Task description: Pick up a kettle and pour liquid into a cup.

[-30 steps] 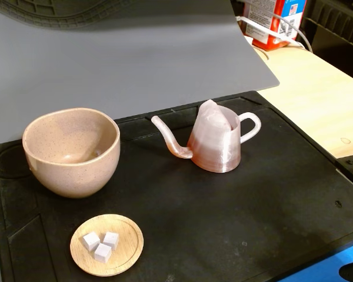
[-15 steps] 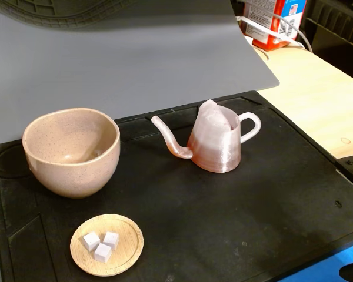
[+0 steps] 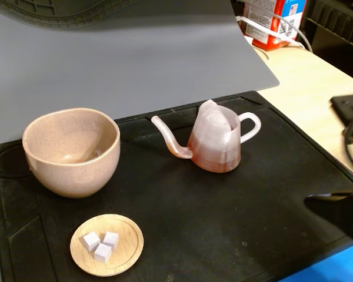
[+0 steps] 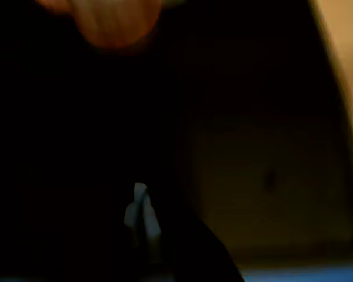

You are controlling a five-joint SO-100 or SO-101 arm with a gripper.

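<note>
The kettle (image 3: pixel 216 143) stands upright in the middle of the black mat in the fixed view, its thin spout pointing left toward the cup and its white loop handle on the right. A reddish-brown colour (image 3: pixel 215 160) tints its lower body and spout. The beige-pink speckled cup (image 3: pixel 70 151) stands at the left, apart from the kettle, and looks empty. My gripper (image 3: pixel 322 207) is a dark blurred shape at the right edge, low over the mat, well right of and nearer than the kettle. The wrist view is dark and blurred; a pinkish blob (image 4: pixel 115 23) at its top edge may be the kettle.
A small round wooden dish (image 3: pixel 126 252) with three white cubes (image 3: pixel 101 245) lies in front of the cup. A grey board (image 3: pixel 135 59) leans behind the mat. A red and white carton (image 3: pixel 273 20) and cables lie on the wooden table at the back right.
</note>
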